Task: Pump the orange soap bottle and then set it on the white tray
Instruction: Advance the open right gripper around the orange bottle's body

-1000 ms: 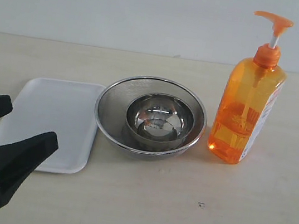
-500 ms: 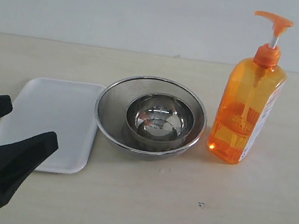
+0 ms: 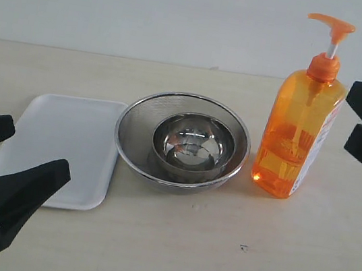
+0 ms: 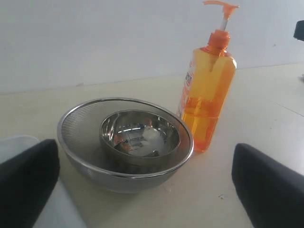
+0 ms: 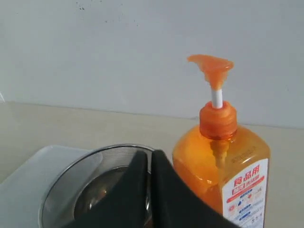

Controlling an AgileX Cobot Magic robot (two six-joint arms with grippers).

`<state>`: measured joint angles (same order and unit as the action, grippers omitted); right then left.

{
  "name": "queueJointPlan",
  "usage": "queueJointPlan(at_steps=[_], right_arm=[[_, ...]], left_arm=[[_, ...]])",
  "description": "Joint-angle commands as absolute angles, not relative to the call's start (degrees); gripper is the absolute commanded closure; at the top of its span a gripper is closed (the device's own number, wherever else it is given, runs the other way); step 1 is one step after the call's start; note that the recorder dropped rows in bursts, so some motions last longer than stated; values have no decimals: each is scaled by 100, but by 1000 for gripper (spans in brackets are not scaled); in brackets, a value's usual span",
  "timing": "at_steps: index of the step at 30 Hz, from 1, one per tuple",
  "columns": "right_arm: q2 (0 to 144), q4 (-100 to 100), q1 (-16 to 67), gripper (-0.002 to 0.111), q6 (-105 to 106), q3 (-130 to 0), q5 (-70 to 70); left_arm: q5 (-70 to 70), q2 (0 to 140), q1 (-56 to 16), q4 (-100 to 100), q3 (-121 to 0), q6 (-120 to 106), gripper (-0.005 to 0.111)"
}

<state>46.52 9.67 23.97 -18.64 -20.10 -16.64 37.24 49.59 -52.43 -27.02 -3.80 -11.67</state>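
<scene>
The orange soap bottle [image 3: 298,136] stands upright on the table [image 3: 170,256], at the right of the exterior view and just beside the metal strainer [image 3: 139,119]. The steel bowl [image 3: 193,144] sits inside that strainer. The bottle's long axis runs straight up and its pump head [image 3: 332,25] is at the very top, spout pointing left over the strainer side.

Your right gripper [image 3: 347,118] is the one close by. It hangs just beside the bottle on its right, level with the shoulder and below the pump head. From the right wrist camera its fingers [image 5: 164,190] look pressed together with only a thin seam between them, and they hold nothing.

Your left gripper [image 3: 39,148] is well apart from the bottle, spread wide and empty over the near end of the white tray [image 3: 60,121]. The strainer lies between it and the bottle.

So the pump looks like a job for your right arm. The press has to go down the bottle's upright axis, and your tips sit lower than the head and off to one side. You'd need to get above it first. A push from the side could tip a bottle this tall. After that, the tray is on the far side of the strainer.
</scene>
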Motion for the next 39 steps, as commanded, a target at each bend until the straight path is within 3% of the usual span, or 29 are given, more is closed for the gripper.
queueJointPlan(at_steps=[1,11,18,23,30,39], right_arm=[[4673,728,2399,108,-1562,-1823,-2054],[4980,0,2399,108,-836,-415,-5131],[5805,71,2434,105,-851,-266,-5584],[6536,-657,2995,81,-396,-266,-6107],[7943,-2067,3885,4,105,-834,-6450],[9442,-2984,3881,4,128,-1898,-6875]], left_arm=[[3716,4917,-5266,-2710,-363,-1152,16],[3716,4917,-5266,-2710,-363,-1152,16],[3716,4917,-5266,-2710,-363,-1152,16],[3727,4917,-5266,-2710,-363,-1153,16],[3727,4917,-5266,-2710,-363,-1153,16],[3727,4917,-5266,-2710,-363,-1153,16]])
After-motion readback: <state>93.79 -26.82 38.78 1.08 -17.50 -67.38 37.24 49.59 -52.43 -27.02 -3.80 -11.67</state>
